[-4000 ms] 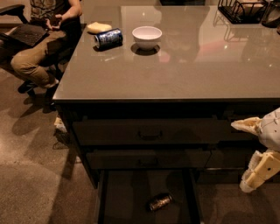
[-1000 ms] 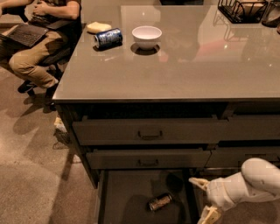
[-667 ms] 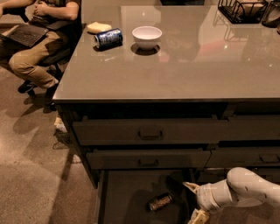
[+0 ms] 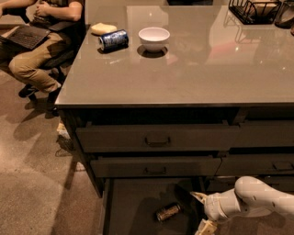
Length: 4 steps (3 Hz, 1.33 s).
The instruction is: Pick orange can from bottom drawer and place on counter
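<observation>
The orange can point(image 4: 167, 211) lies on its side on the dark floor of the open bottom drawer point(image 4: 131, 206), the lowest of three. My gripper point(image 4: 199, 211) is above the drawer's right edge, just right of the can and not touching it. It is open, with one pale finger point(image 4: 197, 196) above and the other point(image 4: 205, 226) below, both pointing left toward the can. The white arm reaches in from the lower right. The glossy grey-beige counter point(image 4: 193, 73) spreads above the drawers.
On the counter lie a blue can point(image 4: 113, 39), a white bowl point(image 4: 154, 37), a pale yellow object point(image 4: 103, 28) and a wire basket point(image 4: 252, 9) at the far right. Two handled drawers point(image 4: 157, 138) stand shut above. A seated person point(image 4: 41, 41) with a laptop is at the left.
My arm has dropped from in front of the cabinet's right to above the bottom drawer's right edge and moved left, bringing the open gripper close to the orange can. The can has not moved.
</observation>
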Tool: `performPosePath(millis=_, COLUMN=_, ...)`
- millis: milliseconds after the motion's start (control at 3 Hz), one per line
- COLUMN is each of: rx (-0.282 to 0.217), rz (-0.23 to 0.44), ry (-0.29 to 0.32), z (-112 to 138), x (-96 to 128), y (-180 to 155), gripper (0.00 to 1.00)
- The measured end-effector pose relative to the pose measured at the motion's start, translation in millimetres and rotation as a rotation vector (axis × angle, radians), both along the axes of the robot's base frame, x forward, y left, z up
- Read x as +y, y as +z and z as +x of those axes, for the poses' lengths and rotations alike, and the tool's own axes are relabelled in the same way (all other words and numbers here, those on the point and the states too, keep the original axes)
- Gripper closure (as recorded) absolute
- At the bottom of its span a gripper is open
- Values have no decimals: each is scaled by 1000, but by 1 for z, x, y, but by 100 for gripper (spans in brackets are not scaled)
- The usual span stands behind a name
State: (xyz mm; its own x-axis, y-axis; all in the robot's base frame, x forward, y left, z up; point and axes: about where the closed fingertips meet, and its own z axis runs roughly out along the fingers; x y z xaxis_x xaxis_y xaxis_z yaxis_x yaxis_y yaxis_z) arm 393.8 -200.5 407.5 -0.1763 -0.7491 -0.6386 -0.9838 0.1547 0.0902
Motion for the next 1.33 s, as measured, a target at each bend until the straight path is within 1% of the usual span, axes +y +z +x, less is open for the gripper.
performPosePath(millis=333, rx=-31, rz=-8, ry=-42, z=18, x=-9, y=-34, gripper=0)
performPosePath(millis=667, rx=-44, rz=-5, ry=-75, z=45, x=-15, y=-86, gripper=0)
performPosePath(millis=1000, rx=-44, rz=-14, ry=-60, z=61, x=-6, y=-116, gripper=0)
performPosePath(millis=1333, rx=-45, rz=-18, ry=-10, z=84, x=15, y=-147, gripper=0)
